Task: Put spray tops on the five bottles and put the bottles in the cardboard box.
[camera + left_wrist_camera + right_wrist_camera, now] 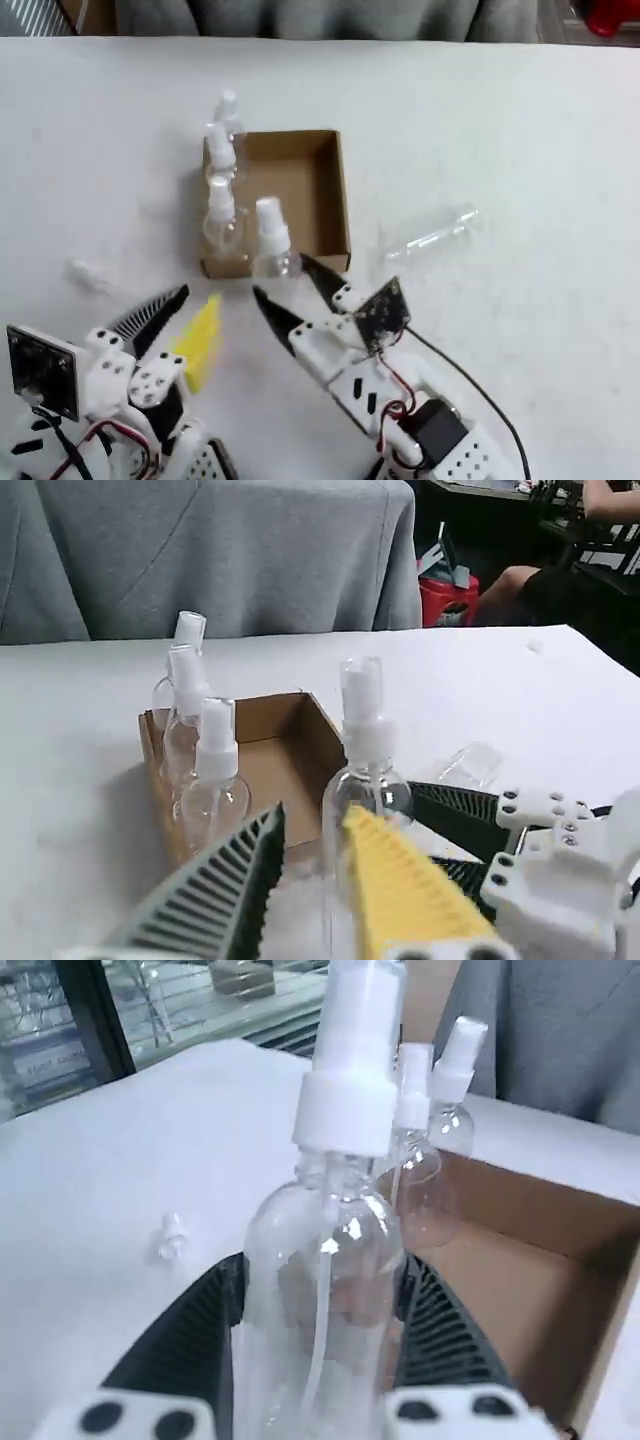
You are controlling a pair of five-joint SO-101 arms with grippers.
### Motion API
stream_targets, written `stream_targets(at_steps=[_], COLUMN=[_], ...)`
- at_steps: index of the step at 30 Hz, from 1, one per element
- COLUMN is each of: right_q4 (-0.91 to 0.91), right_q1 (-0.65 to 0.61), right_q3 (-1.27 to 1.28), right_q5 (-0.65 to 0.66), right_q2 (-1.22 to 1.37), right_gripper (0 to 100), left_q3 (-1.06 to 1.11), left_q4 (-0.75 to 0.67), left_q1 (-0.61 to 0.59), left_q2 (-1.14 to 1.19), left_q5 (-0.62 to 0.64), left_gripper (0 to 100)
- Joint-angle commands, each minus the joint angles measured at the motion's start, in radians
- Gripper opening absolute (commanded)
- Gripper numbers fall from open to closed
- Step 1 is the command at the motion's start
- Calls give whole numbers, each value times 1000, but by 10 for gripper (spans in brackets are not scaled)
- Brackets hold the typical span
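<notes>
Right gripper pinches the capped bottle at the cardboard box's 6 o'clock edge, where the bottle's base is hard to make out. Left gripper is spread; the clear uncapped bottle at the box's 3 o'clock barely shows.

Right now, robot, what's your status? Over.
Left gripper open, empty. Right gripper shut on capped bottle at box front. Uncapped bottle lies right of box.

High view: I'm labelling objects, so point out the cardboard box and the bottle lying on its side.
cardboard box (300, 185): high view, bare inner floor.
bottle lying on its side (432, 236): high view, middle of its body.
</notes>
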Motion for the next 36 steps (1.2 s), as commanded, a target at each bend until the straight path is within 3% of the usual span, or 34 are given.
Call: stream_targets(at_steps=[1, 8, 16, 22, 28, 36], right_q4=[-81, -189, -245, -361, -515, -481], right_q1=[65, 163, 200, 194, 162, 65], right_q3=[-15, -15, -8, 38, 91, 104], right_q5=[6, -2, -29, -115, -153, -164], right_q2=[-5, -4, -4, -4, -4, -4], right_gripper=[16, 16, 16, 16, 16, 16], left_q3=[18, 261, 453, 658, 773, 882], left_q4=[-28, -169, -325, -543, -623, -801], left_q1=[-7, 114, 251, 251, 257, 240], left_q2=[-5, -5, -5, -5, -5, -5], left_q5=[-11, -112, -107, -107, -107, -107], left_gripper=[30, 21, 21, 21, 21, 20])
